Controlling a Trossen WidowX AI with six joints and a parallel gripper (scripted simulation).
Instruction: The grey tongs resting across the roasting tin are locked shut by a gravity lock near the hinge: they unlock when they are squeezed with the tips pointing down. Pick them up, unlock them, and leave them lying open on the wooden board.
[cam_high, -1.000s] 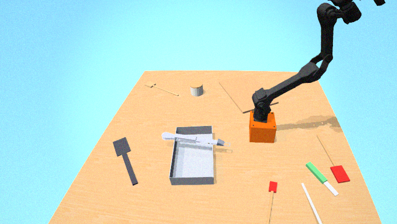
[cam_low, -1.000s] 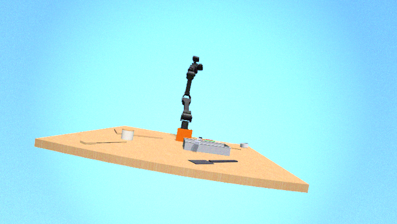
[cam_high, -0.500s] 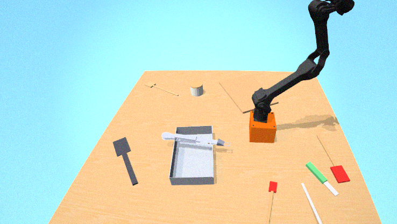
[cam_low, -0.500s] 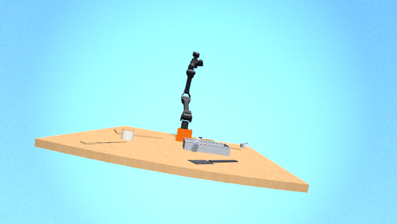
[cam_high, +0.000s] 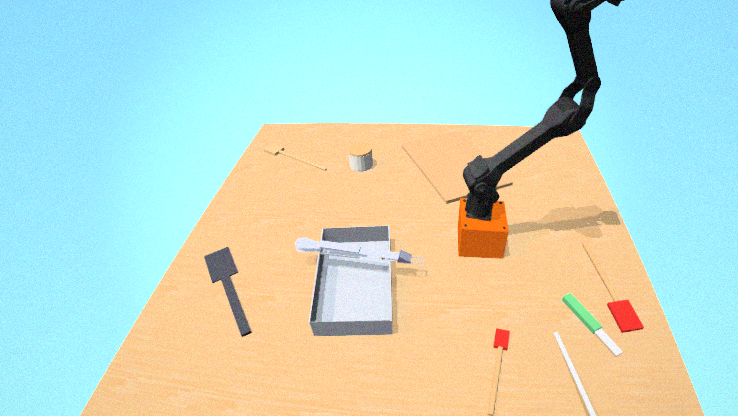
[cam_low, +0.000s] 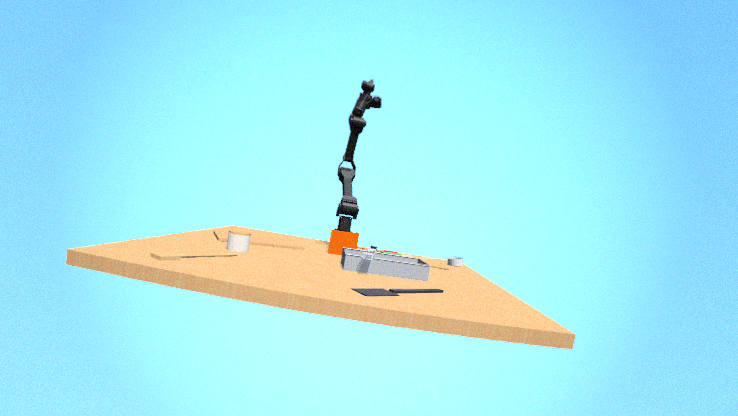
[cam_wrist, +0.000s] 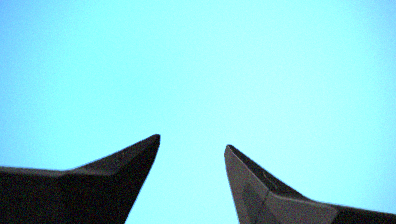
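Observation:
The grey tongs lie across the far part of the roasting tin, arms together. Their rounded end sticks out past the tin's left wall and the dark hinge end with a wire loop past its right wall. The wooden board lies flat at the back right, partly hidden behind the arm. My gripper is open and empty in the wrist view, with only sky between and beyond the fingers. The arm is raised high above the table, far from the tongs; the gripper is out of the top of the top view.
A dark spatula lies left of the tin. A can and a thin wooden tool are at the back. A green-handled tool, red-headed tools and a white stick lie at the right.

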